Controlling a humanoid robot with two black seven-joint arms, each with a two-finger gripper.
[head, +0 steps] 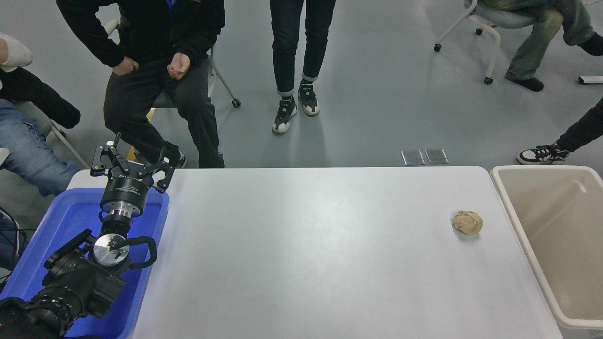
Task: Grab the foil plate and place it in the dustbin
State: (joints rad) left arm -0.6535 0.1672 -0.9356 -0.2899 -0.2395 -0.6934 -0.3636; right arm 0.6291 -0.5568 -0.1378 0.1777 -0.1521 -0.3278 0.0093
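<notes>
The beige dustbin (516, 219) stands against the table's right edge, with only its bare inner walls and floor showing. The foil plate is out of view. My left gripper (129, 157) is parked at the lower left above the blue tub, its fingers spread open with nothing between them. The right arm and its gripper are out of view.
A crumpled tan paper ball (468, 222) lies on the white table (306, 245) near the dustbin. A blue plastic tub (70, 226) sits at the left edge under my left arm. Several people stand or sit beyond the far edge.
</notes>
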